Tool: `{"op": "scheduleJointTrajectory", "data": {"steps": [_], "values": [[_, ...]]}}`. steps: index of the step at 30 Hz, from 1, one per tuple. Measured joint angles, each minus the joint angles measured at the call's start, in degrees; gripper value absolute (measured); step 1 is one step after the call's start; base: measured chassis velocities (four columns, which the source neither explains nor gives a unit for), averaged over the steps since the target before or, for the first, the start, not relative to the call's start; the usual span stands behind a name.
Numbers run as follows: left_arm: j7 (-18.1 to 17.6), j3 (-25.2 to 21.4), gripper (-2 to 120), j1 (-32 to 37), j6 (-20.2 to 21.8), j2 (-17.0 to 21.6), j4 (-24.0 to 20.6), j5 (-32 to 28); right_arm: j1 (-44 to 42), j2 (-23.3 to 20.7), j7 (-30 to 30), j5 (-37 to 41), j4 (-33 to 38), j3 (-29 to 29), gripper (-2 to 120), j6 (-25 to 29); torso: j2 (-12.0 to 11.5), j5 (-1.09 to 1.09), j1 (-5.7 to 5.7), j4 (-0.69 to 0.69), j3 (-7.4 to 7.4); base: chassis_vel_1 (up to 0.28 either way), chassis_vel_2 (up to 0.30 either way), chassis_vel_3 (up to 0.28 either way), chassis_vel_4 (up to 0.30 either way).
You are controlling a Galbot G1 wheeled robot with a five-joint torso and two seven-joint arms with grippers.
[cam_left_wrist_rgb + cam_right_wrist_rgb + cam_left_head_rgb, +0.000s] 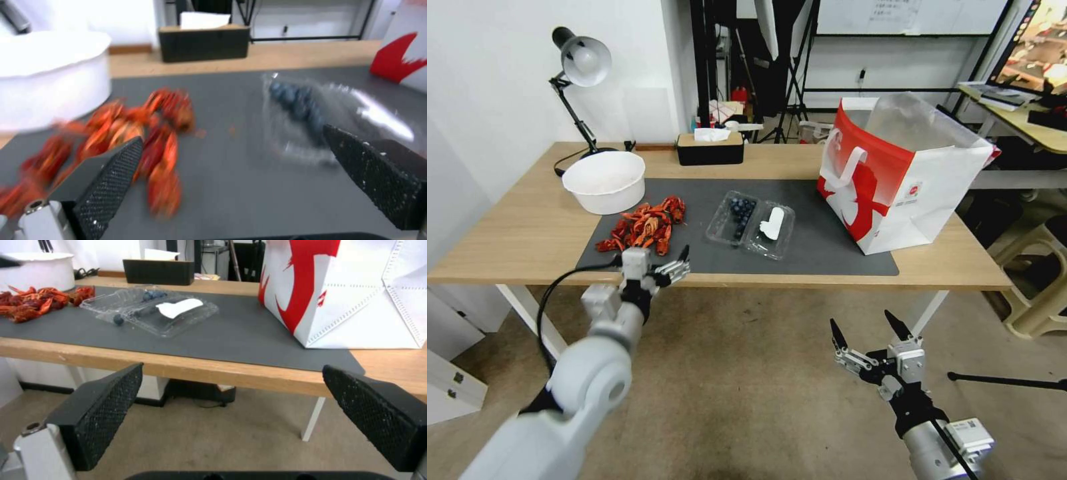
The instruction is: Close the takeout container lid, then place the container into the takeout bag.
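Note:
The takeout container (734, 217) lies open on the grey mat (820, 253), dark blueberries in its left half. Its lid (770, 231), the clear half with a white sticker, lies flat to the right of them. The takeout bag (902, 180) stands open at the mat's right end. My left gripper (662, 264) is open at the table's front edge, between the crayfish and the container (302, 105), with the lid (378, 113) beyond. My right gripper (867, 331) hangs open in front of and a little higher than the table, facing the container (126, 305), lid (178, 315) and bag (347, 293).
A pile of red crayfish (644, 229) lies left of the container, with a round white bowl (604, 180) behind it. A black tissue box (710, 148) and a desk lamp (579, 67) stand at the back. The table's front edge (213, 371) is ahead of and a little below my right gripper.

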Motion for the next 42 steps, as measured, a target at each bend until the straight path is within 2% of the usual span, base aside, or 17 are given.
{"op": "scheduleJointTrajectory", "data": {"steps": [2, 5, 6, 9, 10, 13, 14, 17, 23, 34, 42], "values": [[-0.3, 1.6, 100, -2.4, 0.3, 0.3, 0.9, -1.2, 0.0, 0.2, 0.0, -0.1, -0.1, 0.0, 100, 0.1, 0.0, 0.0, 0.0, -0.02, 0.0, 0.0, 0.0, 0.0, 0.0], [-2.8, 9.4, 100, -12.7, 3.1, 0.3, 5.2, -5.9, -0.1, 0.9, 0.2, -1.0, -0.6, -0.2, 100, 0.8, 0.0, 0.0, 0.0, 0.0, 0.0, 0.0, 0.0, 0.0, 0.0], [-2.8, 9.4, 100, -12.7, 3.1, 0.3, 5.2, -5.9, -0.1, 0.9, 0.2, -1.0, -0.6, -0.2, 100, 0.8, 0.0, 0.0, 0.0, 0.0, 0.0, 0.0, 0.0, 0.0, 0.0], [-3.2, 13.4, 100, -19.2, 6.8, 0.2, 8.5, -8.1, -0.1, 1.4, 0.6, -1.4, -1.0, -0.2, 100, 1.4, 0.0, 0.01, 0.0, 0.0, 0.0, 0.0, 0.0, 0.0, 0.0], [-3.2, 13.4, 100, -19.2, 6.8, 0.2, 8.5, -8.1, -0.1, 1.4, 0.6, -1.4, -1.0, -0.2, 100, 1.4, 0.0, 0.01, 0.0, 0.0, 0.0, 0.0, 0.0, 0.0, 0.0], [-2.4, 15.3, 100, -23.8, 11.6, 0.5, 11.3, -9.1, -0.1, 1.6, 0.8, -1.6, -1.4, 0.0, 100, 2.1, 0.0, 0.0, -0.01, 0.0, 0.0, 0.0, 0.0, 0.0, 0.0], [-2.4, 15.3, 100, -23.8, 11.6, 0.5, 11.3, -9.1, -0.1, 1.6, 0.8, -1.6, -1.4, 0.0, 100, 2.1, 0.0, 0.0, -0.01, 0.0, 0.0, 0.0, 0.0, 0.0, 0.0], [-0.3, 15.9, 100, -26.9, 16.6, 1.2, 13.2, -10.8, -0.2, 1.5, 0.9, -1.9, -2.0, 0.2, 100, 2.8, 0.0, -0.01, -0.01, 0.02, 0.0, 0.0, 0.0, 0.0, 0.0], [2.5, 17.2, 100, -31.2, 20.6, 1.7, 16.0, -12.7, 0.0, 1.5, 0.9, -2.7, -3.0, 0.0, 100, 3.5, 0.0, -0.01, -0.02, 0.01, 0.0, 0.0, 0.0, 0.0, 0.0], [3.3, 18.3, 100, -33.1, 21.1, 1.6, 17.8, -13.0, 0.1, 1.5, 0.9, -3.1, -3.4, -0.3, 100, 3.7, 0.0, -0.01, -0.02, 0.0, 0.0, 0.0, 0.0, 0.0, 0.0], [4.3, 20.9, 100, -35.3, 21.0, 2.0, 19.8, -13.1, 0.1, 1.1, 0.9, -3.5, -4.1, -0.3, 100, 4.4, 0.0, 0.0, -0.02, 0.0, 0.0, 0.0, 0.0, 0.0, 0.0]]}}
